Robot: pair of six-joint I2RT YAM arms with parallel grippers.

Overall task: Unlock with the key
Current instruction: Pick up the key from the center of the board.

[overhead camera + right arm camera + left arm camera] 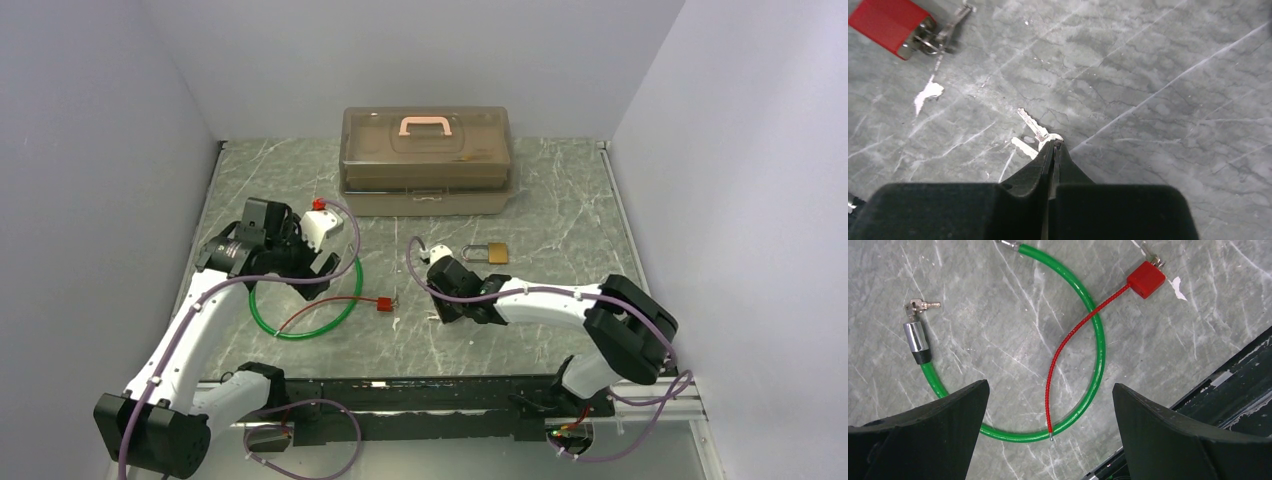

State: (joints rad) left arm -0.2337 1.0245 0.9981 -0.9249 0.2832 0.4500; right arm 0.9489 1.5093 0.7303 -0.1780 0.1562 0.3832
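And the right gripper pinches tight on the key, its head hidden between the tips; the left gripper gapes wide and empty above the green cable.

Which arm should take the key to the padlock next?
Right. The right jaws are shut on the key, with the padlock close beside that arm; the left jaws hang open over the green cable.

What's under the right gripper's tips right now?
The key sticks out from the shut right gripper, its blade showing over the marble table, with a second silver blade beside it. Their heads and any ring are hidden by the fingertips.
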